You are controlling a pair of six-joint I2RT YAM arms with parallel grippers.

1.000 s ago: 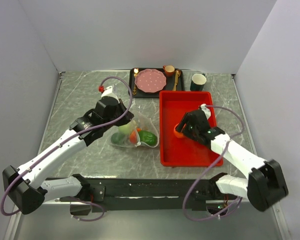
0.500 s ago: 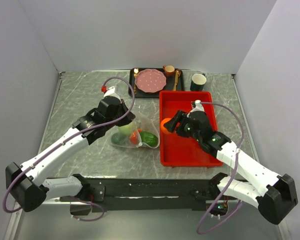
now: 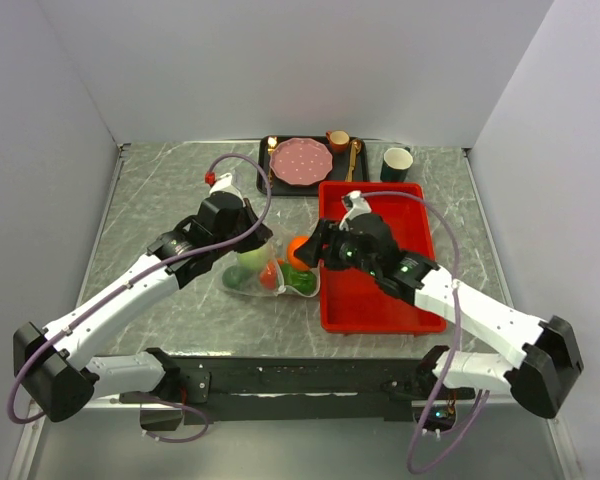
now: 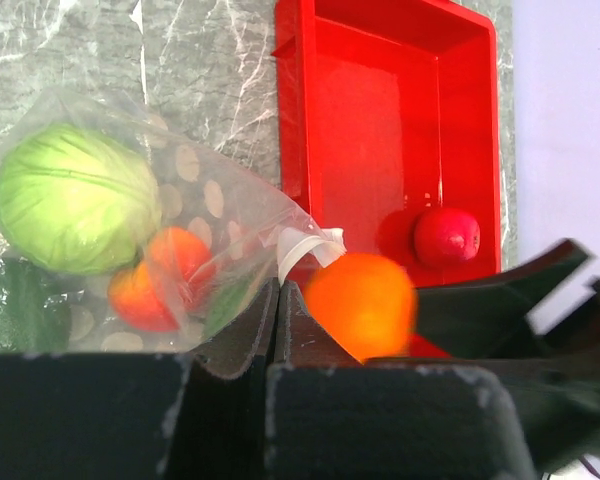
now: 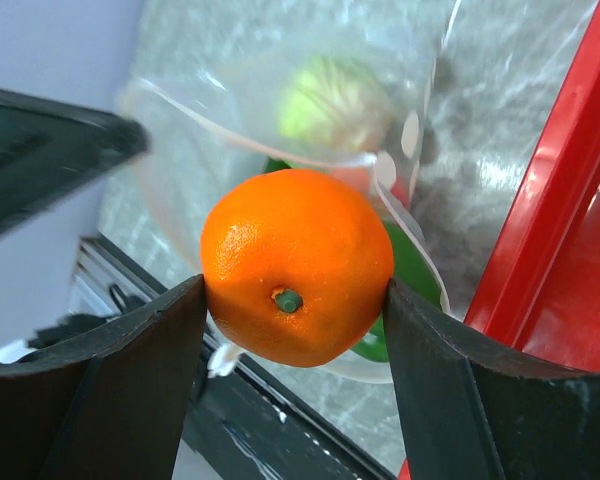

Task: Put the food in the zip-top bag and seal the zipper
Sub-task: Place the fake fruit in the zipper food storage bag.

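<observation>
The left end effector [image 4: 278,292] is clenched on the mouth edge of the bag [image 4: 215,190]. It lifts the white zipper strip [image 4: 308,248] off the desk [image 3: 150,190], apparently so that the opening gapes toward the red tray [image 3: 380,305]. The right end effector [image 5: 293,290] grips the orange [image 5: 298,262] between both fingers and holds it right at that opening, above the cabbage [image 4: 75,210] and the other pieces lying inside; an apple [image 4: 446,236] sits in the tray, so loading looks unfinished and the zipper is not yet closed.

Lab booth: white walls [image 3: 280,60], marbled table [image 3: 150,200]
</observation>
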